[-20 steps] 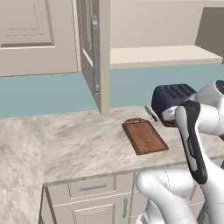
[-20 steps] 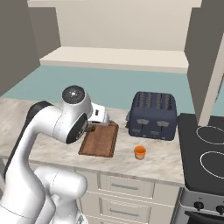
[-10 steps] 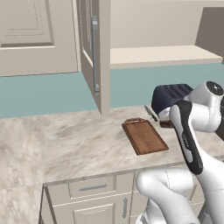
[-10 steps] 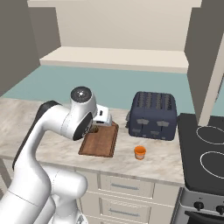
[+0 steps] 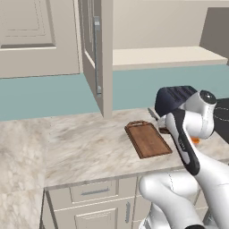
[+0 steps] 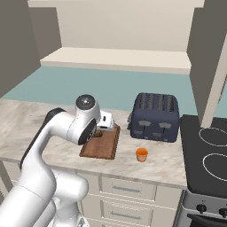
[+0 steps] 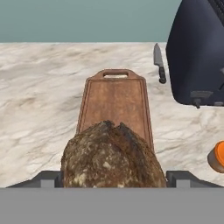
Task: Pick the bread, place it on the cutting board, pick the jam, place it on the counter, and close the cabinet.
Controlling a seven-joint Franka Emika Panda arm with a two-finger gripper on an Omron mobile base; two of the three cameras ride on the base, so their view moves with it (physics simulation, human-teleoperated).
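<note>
We're in a kitchen: marbled surface (image 6: 26, 128), toaster (image 6: 156, 116) beside the stove (image 6: 208, 155), cabinet (image 5: 96, 53) above, drawers (image 5: 94, 191) below.

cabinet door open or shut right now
Open. In the left base view the cabinet door stands swung out edge-on toward the camera, handle showing, and the cream shelf inside is exposed.

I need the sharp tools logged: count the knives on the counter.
1. The knife lies on the counter, between the cutting board's handle end and the toaster. Others could be hidden behind the toaster or the arm.
</note>
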